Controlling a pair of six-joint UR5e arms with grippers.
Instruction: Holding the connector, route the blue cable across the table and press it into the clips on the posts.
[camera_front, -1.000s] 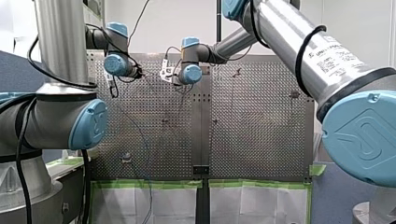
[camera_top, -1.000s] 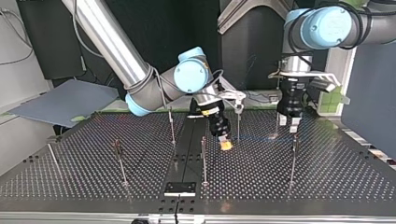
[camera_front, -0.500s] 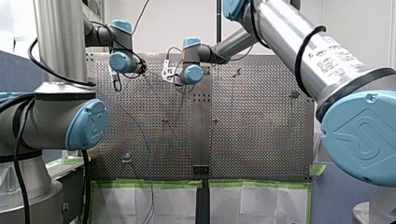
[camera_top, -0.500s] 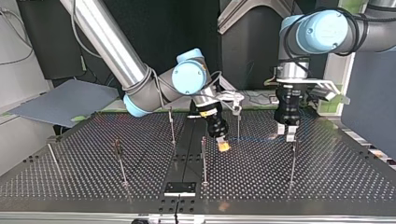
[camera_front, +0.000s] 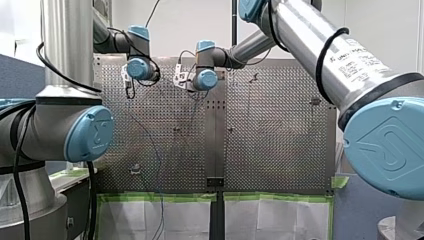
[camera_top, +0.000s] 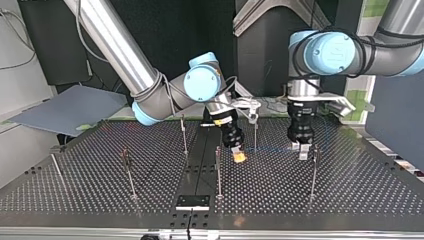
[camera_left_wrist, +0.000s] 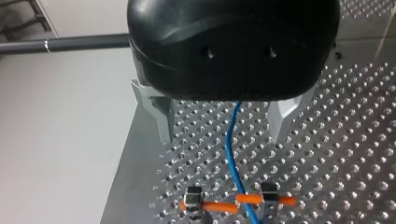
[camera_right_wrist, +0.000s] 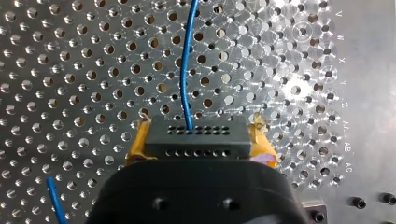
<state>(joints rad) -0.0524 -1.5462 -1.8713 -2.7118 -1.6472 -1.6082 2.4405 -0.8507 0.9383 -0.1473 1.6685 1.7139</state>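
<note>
My left arm is moving sideways toward the middle of the table (camera_top: 350, 192). In the top view its wrist is now further to that view's left than one second ago, and my left gripper (camera_top: 301, 151) is coming lower, just beside the top of the thin post (camera_top: 313, 172) at that view's right. My right arm is staying almost in the same place during this time. My right gripper (camera_top: 240, 156) is holding the black connector (camera_right_wrist: 194, 136) firmly between its yellow pads, low over the table near the middle, and the blue cable (camera_right_wrist: 186, 70) is leaving the connector and running ahead over the holes. In the left wrist view the metal fingers of my left gripper are standing wide apart and are gripping nothing. The blue cable is passing between them without touching either one, and it is running on to a small clip (camera_left_wrist: 262, 192) with orange parts ahead of the gripper. Whether the cable is already seated there, I cannot tell. I am judging that the left arm is placing itself over the cable at this post, probably to press it into the clip while the right one is holding the connector end.
</note>
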